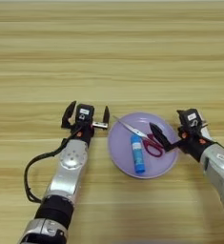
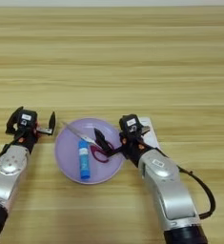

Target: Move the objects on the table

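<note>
Red-handled scissors point(image 1: 144, 138) and a blue glue stick point(image 1: 137, 153) lie on the round purple plate point(image 1: 120, 150), the scissors' blades pointing up-left. My right gripper point(image 2: 119, 140) is open at the plate's right rim, with one black finger point(image 2: 100, 139) over the plate next to the scissors' handles. A white flat device point(image 2: 150, 132) lies on the table point(image 1: 108, 57) just right of that gripper, partly hidden by it. My left gripper point(image 1: 87, 116) stands open just left of the plate, with nothing between its fingers.
The plate sits near the table's front, between both arms. A black cable point(image 1: 35, 167) loops beside the left forearm. Wide bare wood stretches behind the grippers to the far edge.
</note>
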Controlling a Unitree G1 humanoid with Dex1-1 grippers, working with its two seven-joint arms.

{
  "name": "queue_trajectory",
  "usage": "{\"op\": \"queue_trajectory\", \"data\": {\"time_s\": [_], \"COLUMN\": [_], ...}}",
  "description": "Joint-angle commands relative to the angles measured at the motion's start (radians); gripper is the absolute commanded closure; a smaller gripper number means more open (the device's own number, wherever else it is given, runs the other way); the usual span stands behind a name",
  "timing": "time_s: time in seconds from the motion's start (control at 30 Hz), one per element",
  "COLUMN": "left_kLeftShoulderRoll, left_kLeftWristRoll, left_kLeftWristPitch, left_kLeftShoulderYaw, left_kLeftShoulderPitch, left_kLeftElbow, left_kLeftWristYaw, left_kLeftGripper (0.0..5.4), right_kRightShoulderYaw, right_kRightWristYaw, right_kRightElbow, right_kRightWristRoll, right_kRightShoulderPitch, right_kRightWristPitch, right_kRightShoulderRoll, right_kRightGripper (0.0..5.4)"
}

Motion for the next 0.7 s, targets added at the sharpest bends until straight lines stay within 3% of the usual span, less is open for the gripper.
{"op": "queue_trajectory", "data": {"time_s": [0.03,0.2,0.3,0.5,0.7], "left_kLeftShoulderRoll": [-0.002,-0.003,-0.004,-0.004,-0.004], "left_kLeftWristRoll": [0.008,0.008,0.009,0.008,0.008], "left_kLeftWristPitch": [0.014,0.015,0.015,0.012,0.012], "left_kLeftShoulderYaw": [-0.005,-0.007,-0.008,-0.010,-0.013], "left_kLeftShoulderPitch": [-0.011,-0.011,-0.012,-0.014,-0.014], "left_kLeftElbow": [-0.011,-0.012,-0.012,-0.005,-0.003], "left_kLeftWristYaw": [0.010,0.013,0.014,0.018,0.020], "left_kLeftGripper": [0.03,0.03,0.03,0.03,0.03], "right_kRightShoulderYaw": [0.047,0.098,0.124,0.113,0.122], "right_kRightWristYaw": [0.038,0.063,0.100,0.142,0.165], "right_kRightElbow": [-0.040,-0.050,-0.048,-0.031,0.007], "right_kRightWristRoll": [0.009,-0.002,0.025,0.096,0.118], "right_kRightShoulderPitch": [0.010,0.012,0.006,-0.008,-0.021], "right_kRightWristPitch": [0.068,0.090,0.130,0.232,0.279], "right_kRightShoulderRoll": [-0.022,-0.042,-0.051,-0.043,-0.045], "right_kRightGripper": [0.00,0.00,0.00,0.00,0.00]}}
